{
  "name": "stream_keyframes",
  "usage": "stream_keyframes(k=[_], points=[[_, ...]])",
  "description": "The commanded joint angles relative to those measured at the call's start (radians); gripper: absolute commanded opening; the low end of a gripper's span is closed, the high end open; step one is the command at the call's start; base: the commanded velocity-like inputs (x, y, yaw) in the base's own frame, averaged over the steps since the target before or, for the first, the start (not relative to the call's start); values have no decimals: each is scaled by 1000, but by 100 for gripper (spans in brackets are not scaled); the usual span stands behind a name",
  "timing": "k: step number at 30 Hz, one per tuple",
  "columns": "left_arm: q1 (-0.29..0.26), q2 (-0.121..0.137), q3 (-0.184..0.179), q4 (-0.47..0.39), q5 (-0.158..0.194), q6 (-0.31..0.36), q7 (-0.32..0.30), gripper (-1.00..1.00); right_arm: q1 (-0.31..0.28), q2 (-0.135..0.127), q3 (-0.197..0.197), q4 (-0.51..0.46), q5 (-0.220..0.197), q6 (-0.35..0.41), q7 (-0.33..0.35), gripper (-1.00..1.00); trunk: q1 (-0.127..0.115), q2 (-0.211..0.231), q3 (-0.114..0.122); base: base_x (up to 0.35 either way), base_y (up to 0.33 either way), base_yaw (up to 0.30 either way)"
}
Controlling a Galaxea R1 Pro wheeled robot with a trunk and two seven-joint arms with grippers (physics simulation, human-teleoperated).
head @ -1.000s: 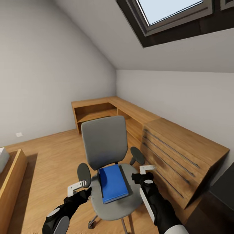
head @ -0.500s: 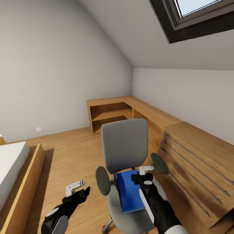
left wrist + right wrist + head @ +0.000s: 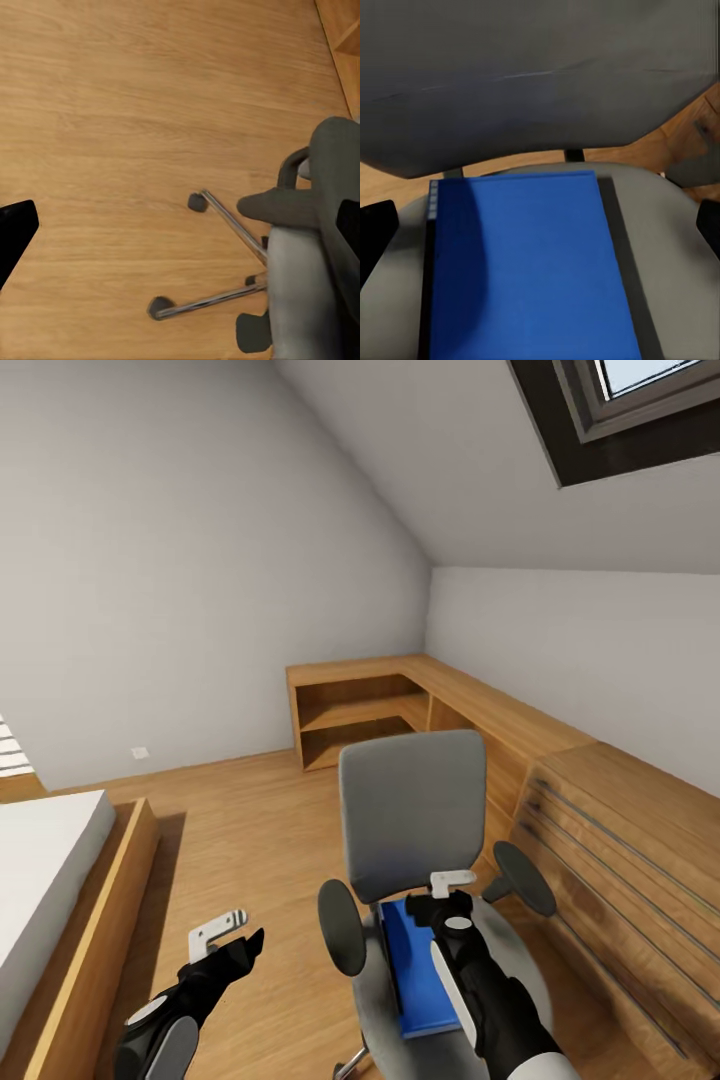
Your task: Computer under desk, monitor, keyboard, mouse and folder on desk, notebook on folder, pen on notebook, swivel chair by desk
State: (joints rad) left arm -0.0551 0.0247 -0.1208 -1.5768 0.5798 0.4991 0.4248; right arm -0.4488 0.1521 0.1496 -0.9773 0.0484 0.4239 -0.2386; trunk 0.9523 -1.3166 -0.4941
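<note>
Right end effector (image 3: 452,891) hangs over the swivel chair (image 3: 412,830) seat with its fingers spread wide and nothing between them; the blue folder (image 3: 529,266) lies flat on the seat beneath it, a dark edge showing along its side; left end effector (image 3: 222,934) hovers open over bare wooden floor (image 3: 240,820) beside the chair; a bed (image 3: 45,880) edges that open floor, and a wooden drawer unit (image 3: 620,860) stands close on the chair's other side.

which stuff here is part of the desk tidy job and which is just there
Part of the job:
swivel chair
folder, lying on the chair seat

Just there:
wooden shelf unit
wooden drawer unit
bed
skylight
</note>
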Motion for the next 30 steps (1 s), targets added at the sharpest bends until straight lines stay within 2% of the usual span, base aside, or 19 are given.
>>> stream_keyframes(k=[1, 4, 5, 8, 13, 14, 16, 22, 27, 30], points=[[-1, 1, 1, -2, 11, 1, 11, 100, -1, 0, 1, -1, 5, 5, -3, 100, 0, -1, -1, 4, 3, 5], [0, 1, 17, -2, 11, 1, 12, 100, -1, -2, -3, -1, 5, -2, -2, 100, 8, -15, -7, 2, 2, 3], [-1, -2, 48, -3, 12, 1, 12, 100, -1, -4, -5, -3, 6, -33, -2, 100, 11, -22, -11, 0, 0, 0], [-1, -4, 61, -3, 12, 1, 12, 100, -1, -5, -5, -4, 7, -84, -5, 100, 23, -43, -20, 0, 0, 0], [-1, -2, 68, -5, 13, 2, 11, 100, -1, -5, -5, -5, 7, -104, -6, 100, 42, -78, -36, 0, 0, 0], [0, -4, 128, -6, 16, 5, 10, 100, -1, -5, -6, -6, 8, -109, -7, 100, 46, -85, -39, 0, 0, 0], [-1, -5, 140, -6, 17, 6, 9, 100, -1, -5, -6, -5, 8, -108, -7, 100, 54, -99, -45, 0, 0, 0], [-1, -5, 142, -6, 18, 6, 9, 100, -1, -7, -6, -7, 9, -111, -7, 100, 77, -141, -64, 0, 0, 0], [0, -5, 142, -6, 18, 6, 9, 100, -1, -42, -10, 9, 1, -114, 3, 100, 96, -176, -79, 0, 0, 0], [0, -5, 142, -6, 18, 6, 9, 100, -1, -49, -19, 18, -13, -114, 7, 100, 107, -197, -89, 0, 0, 0]])
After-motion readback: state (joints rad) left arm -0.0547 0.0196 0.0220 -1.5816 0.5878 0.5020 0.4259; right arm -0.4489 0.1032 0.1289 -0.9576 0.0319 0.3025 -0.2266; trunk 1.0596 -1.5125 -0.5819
